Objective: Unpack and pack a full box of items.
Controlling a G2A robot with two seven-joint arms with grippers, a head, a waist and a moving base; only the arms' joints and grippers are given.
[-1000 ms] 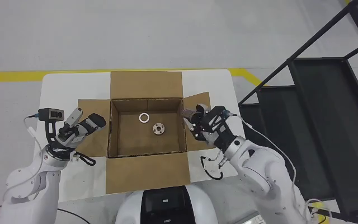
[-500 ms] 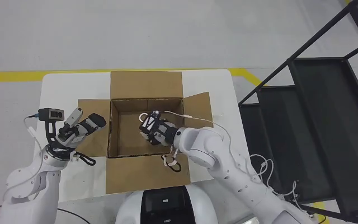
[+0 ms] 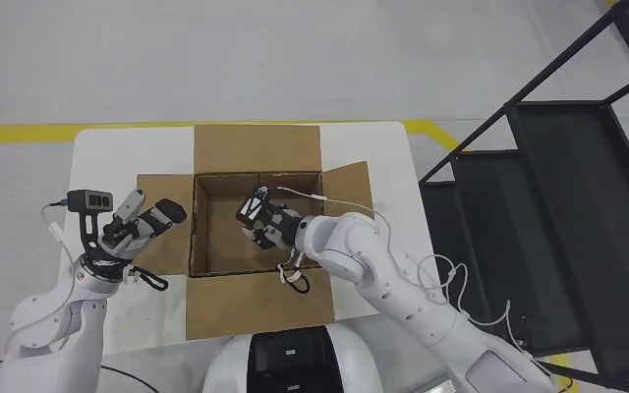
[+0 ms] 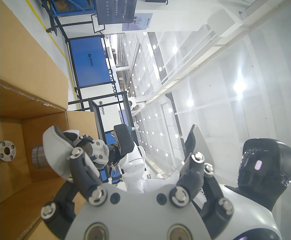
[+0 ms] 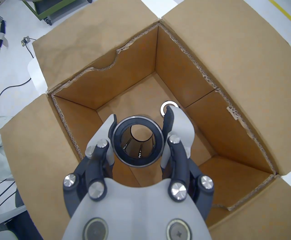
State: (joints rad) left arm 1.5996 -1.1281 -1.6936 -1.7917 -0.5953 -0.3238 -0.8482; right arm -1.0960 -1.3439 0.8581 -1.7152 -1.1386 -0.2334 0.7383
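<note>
Right arm is lying stretched across the robot's front, wrist angling downward, and the right gripper (image 3: 257,218) is pinching a dark-rimmed cylinder (image 5: 120,150) between both fingers. Left arm is sitting out at its own side, elbow bent, left gripper (image 3: 149,212) pointing upward, fingers gaping wide apart.

I logged this as a factory or warehouse hall, not a home. It had a grey floor (image 3: 295,59) with a yellow line (image 3: 34,133), a black metal shelving rack by the white table (image 3: 108,157), blue partition panels (image 4: 79,52), storage racks (image 4: 68,6) and a high ceiling with rows of lights (image 4: 175,48).
</note>
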